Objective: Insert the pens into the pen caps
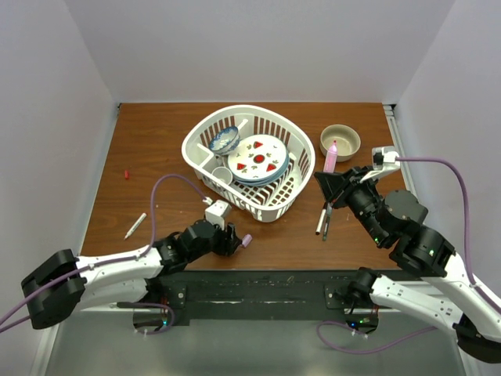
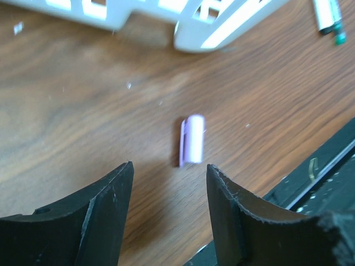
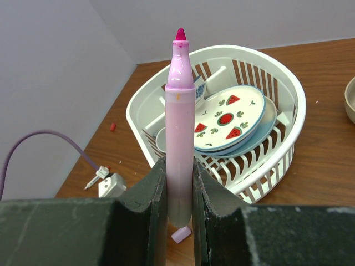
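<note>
Just ahead of the open left claw (image 2: 169, 169), a lilac cap (image 2: 193, 138) lies on the bench (image 2: 83, 111), untouched; right claw (image 3: 179, 163) is clamped on the pink pen (image 3: 179, 105), tip sticking out.

Your wooden table (image 1: 156, 133) carries a white basket (image 1: 294, 192) at its centre, pushed a little toward 12 o'clock. At 2 o'clock you have a tan bowl (image 1: 340, 142), standing apart from the basket. A red cap (image 1: 126, 174) lies alone at 9 o'clock, and a white pen (image 1: 135, 225) at 8. A lilac cap (image 1: 246, 240) lies at 6, near the edge. Two pens (image 1: 322, 220) lie side by side at 4.
</note>
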Available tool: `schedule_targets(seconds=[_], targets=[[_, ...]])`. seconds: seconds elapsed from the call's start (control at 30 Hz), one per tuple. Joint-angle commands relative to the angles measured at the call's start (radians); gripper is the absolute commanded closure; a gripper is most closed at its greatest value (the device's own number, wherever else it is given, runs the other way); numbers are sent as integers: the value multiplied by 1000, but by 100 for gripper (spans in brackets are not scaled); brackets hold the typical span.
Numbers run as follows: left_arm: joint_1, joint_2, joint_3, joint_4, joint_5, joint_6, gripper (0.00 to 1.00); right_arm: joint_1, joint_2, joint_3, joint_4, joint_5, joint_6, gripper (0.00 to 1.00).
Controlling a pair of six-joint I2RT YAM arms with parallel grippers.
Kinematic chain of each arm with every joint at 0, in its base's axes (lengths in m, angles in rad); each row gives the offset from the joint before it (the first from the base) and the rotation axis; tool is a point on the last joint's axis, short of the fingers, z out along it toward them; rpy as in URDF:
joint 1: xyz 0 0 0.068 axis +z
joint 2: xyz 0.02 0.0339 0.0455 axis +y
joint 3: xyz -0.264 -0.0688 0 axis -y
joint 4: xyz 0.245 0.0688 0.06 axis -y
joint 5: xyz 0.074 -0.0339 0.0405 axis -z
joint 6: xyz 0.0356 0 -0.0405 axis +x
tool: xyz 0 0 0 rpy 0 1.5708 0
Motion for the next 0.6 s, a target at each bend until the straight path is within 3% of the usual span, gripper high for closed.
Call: schedule_targets(seconds=[0.0, 0.57], targets=[[-3, 40, -38, 146, -4, -33, 40, 3, -8, 16, 3, 20, 2, 100], [-4, 244, -38, 329, 59, -4, 38, 3, -14, 16, -1, 38, -9, 100]])
